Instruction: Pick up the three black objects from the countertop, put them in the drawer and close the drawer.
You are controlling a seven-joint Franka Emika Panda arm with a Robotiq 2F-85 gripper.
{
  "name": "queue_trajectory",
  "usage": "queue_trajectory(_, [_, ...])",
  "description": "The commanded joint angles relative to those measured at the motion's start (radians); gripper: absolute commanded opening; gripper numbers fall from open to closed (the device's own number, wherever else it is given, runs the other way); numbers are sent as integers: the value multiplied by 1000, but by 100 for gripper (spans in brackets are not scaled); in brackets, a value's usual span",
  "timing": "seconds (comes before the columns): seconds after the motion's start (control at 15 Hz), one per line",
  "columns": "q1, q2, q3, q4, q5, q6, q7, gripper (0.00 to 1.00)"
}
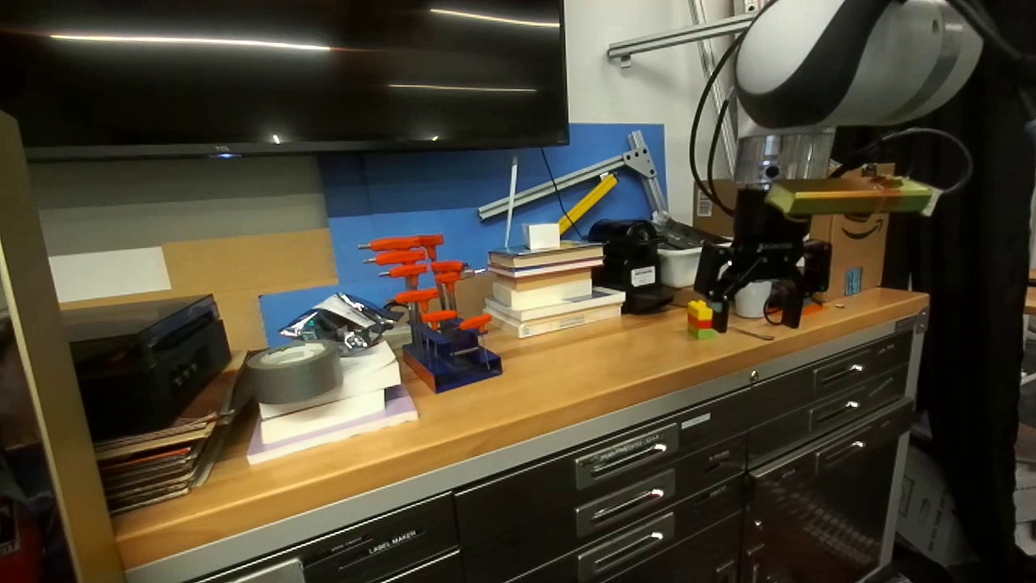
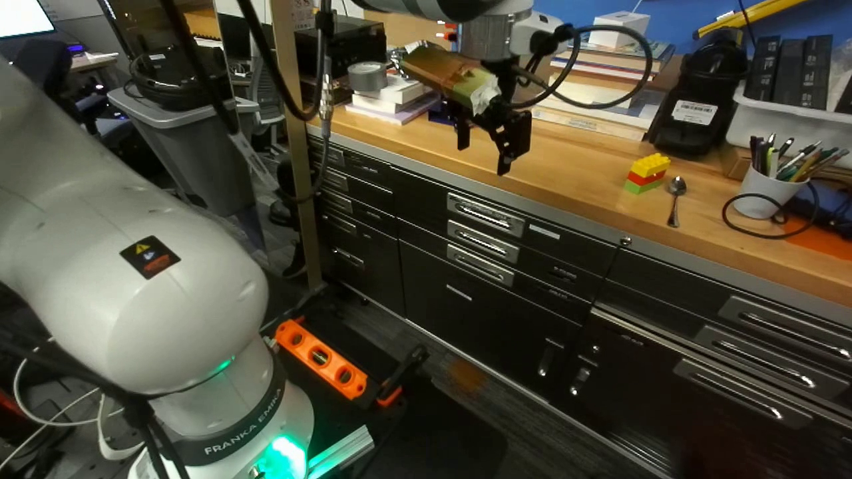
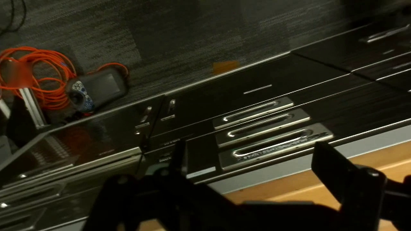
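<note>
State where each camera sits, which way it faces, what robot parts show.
In an exterior view: near the round grey tape roll, facing slantwise along the light-brown wooden countertop; white-and-black arm and black two-fingered gripper show.
In an exterior view: high beside the white Franka base, facing down onto dark grey metal cabinets; base, arm and gripper show.
Wrist view: on the wrist, facing down across the cabinets to dark grey carpet; black fingers show.
Both exterior views share the yellow-red-green toy-brick stack.
</note>
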Motion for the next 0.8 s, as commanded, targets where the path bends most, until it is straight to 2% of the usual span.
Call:
queue_trajectory(0.0, [-38,-99,54,51,61,-160,-155,100])
queue_trajectory(0.2, [-55,-135,86,90,53,-263,-166,100])
queue_trajectory(0.53, [-93,-201,144,124,31,-454,-95,100])
queue_trajectory(0.73, [-105,-242,168,126,34,-522,-64,100])
